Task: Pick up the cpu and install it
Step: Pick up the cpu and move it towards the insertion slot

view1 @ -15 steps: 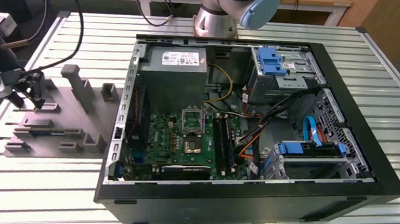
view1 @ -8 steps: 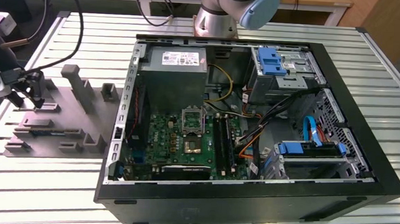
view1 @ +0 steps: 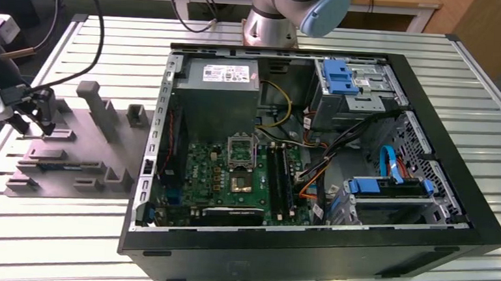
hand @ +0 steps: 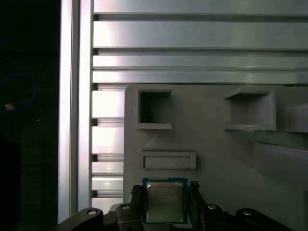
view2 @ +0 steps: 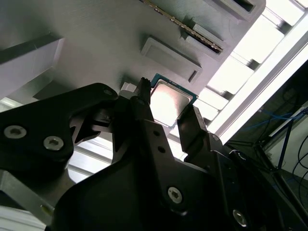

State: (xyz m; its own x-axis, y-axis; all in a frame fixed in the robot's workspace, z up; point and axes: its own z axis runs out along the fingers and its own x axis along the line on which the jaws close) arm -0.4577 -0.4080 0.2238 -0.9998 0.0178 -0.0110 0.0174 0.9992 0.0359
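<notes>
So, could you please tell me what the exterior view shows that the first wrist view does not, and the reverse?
Exterior view: the open case with its green board, and the arm's base beyond it. First wrist view: the cpu gripped in the claw, close up, and two hollow pockets in the fixture. Both: the grey fixture, the slatted table and the claw, which hangs over the fixture at the exterior view's left.

The chip (hand: 164, 202) has a silver-grey face and a greenish rim; the hand (view2: 168, 108) is black, the plastic block (hand: 216, 154) plain grey.
</notes>
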